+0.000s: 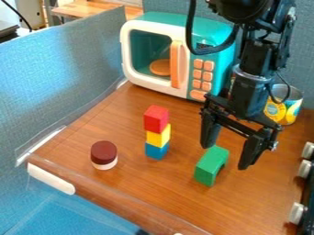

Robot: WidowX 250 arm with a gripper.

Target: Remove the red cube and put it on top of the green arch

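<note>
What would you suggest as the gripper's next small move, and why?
I'd probably shift the gripper over to the red cube: its jaws hang open by the green arch, holding nothing, while the cube sits atop the yellow block.

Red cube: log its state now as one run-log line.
red cube: on yellow block, blue block below | gripper: jaws open, near green arch | placement: not done

arm: black | cable: thick, black, looped | ring: grey | gripper: black, 2 tapered fingers
</note>
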